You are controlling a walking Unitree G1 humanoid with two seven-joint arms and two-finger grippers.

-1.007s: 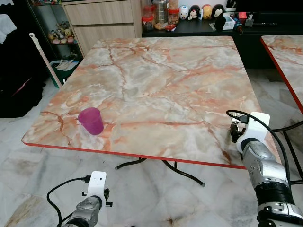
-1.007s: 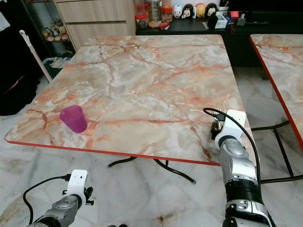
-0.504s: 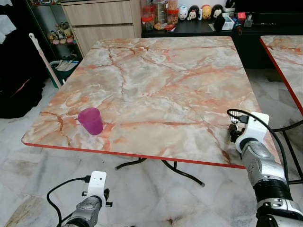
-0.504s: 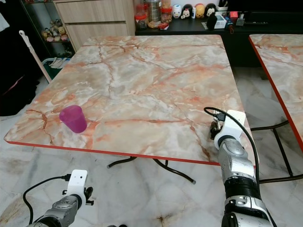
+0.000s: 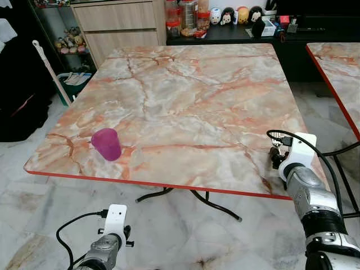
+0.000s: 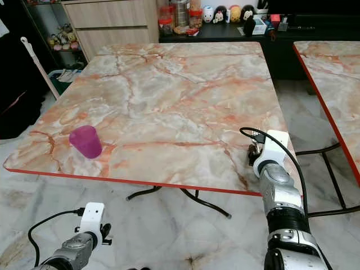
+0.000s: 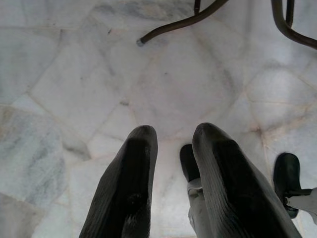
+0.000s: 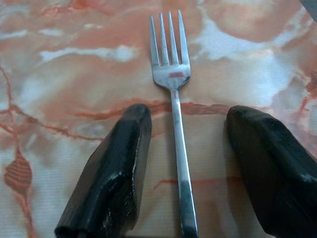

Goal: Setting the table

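Note:
A translucent purple cup (image 5: pixel 107 144) stands upright near the front left corner of the marble table (image 5: pixel 185 95). A silver fork (image 8: pixel 171 69) lies flat on the tabletop, tines pointing away from the wrist. My right gripper (image 8: pixel 185 119) is open at the table's front right edge (image 5: pixel 277 156), one black finger (image 8: pixel 114 168) on each side of the fork's handle without touching it. My left gripper (image 7: pixel 173 144) hangs low in front of the table over the floor, fingers a narrow gap apart with nothing between them.
A second marble table (image 5: pixel 337 62) stands close on the right. A dark counter (image 5: pixel 225 14) with jars and figurines runs along the back. A mop handle (image 5: pixel 50 70) leans at the left. Metal table legs (image 5: pixel 214 202) spread over the marble floor.
The head view has shifted slightly. The right gripper stays at the table's front right edge, and the cup and left arm have not moved.

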